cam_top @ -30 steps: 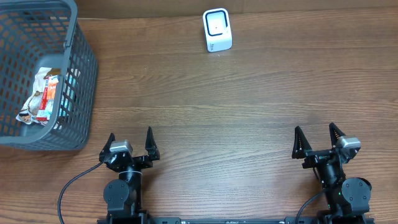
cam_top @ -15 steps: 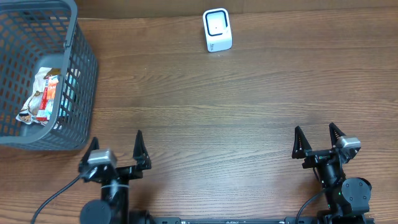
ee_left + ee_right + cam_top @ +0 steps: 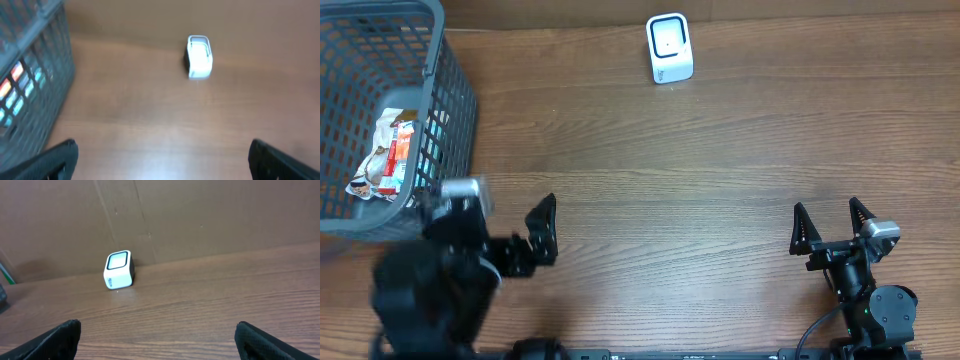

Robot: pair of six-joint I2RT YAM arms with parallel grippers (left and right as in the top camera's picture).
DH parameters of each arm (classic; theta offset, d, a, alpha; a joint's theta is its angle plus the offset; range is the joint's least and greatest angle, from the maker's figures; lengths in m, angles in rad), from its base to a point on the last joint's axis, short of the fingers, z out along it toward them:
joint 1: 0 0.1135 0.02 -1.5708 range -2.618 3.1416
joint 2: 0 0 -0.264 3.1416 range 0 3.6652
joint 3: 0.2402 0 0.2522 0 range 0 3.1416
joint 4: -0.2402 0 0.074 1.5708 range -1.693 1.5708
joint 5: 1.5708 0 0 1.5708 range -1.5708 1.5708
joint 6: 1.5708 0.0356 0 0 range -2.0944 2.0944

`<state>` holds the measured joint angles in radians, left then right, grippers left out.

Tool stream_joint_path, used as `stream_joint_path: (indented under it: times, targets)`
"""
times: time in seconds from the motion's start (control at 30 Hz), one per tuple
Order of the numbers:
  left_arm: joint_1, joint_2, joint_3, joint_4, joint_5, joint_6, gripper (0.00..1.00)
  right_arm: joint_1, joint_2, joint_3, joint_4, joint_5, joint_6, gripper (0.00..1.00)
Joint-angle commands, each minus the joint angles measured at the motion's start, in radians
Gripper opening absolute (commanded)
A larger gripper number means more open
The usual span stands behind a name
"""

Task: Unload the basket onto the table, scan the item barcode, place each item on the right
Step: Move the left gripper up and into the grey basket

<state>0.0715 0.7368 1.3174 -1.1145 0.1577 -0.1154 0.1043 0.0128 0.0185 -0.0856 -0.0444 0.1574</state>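
Note:
The item, a heap of red-and-white snack packets (image 3: pixel 392 160), lies inside the grey mesh basket (image 3: pixel 458 95) at the far left. Through the mesh the packets (image 3: pixel 14 87) show in the left wrist view as blurred colour. A white barcode scanner (image 3: pixel 670 47) stands upright at the back centre of the table, and both wrist views catch the scanner (image 3: pixel 200 56) (image 3: pixel 119 269). My left gripper (image 3: pixel 490 222) is raised beside the basket's near right corner, blurred, open and empty (image 3: pixel 162 155). My right gripper (image 3: pixel 833 230) rests at the front right, open and empty (image 3: pixel 157 332).
The basket wall (image 3: pixel 37 65) fills the left edge of the left wrist view. A brown cardboard wall (image 3: pixel 200 215) stands behind the scanner. The wooden tabletop (image 3: pixel 700 170) stretches between the basket, the scanner and both arms.
The left arm has lifted off its rest and swung left toward the basket, its gripper still open. The right arm has not moved.

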Motion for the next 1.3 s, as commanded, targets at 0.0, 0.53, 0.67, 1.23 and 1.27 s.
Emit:
stream_joint_path:
  times: [0.0, 0.53, 0.67, 1.23, 1.27]
  targets:
    - [-0.006, 0.211, 0.257, -0.155, 0.027, 0.095, 1.00, -0.005, -0.010, -0.011, 0.005, 0.005, 0.007, 1.00]
    - [0.031, 0.677, 0.612, -0.135, -0.214, 0.215, 1.00, -0.005, -0.010, -0.011, 0.005, 0.005, 0.007, 1.00]
    - [0.106, 0.705, 0.612, -0.053, -0.214, 0.206, 1.00, -0.005, -0.010, -0.011, 0.005, 0.005, 0.007, 1.00]
    - [0.473, 0.805, 0.611, 0.027, -0.210, 0.274, 0.99, -0.005, -0.010, -0.011, 0.005, 0.005, 0.007, 1.00]
    - [0.483, 0.818, 0.611, 0.026, -0.209, 0.277, 1.00, -0.005, -0.010, -0.011, 0.005, 0.005, 0.007, 1.00]
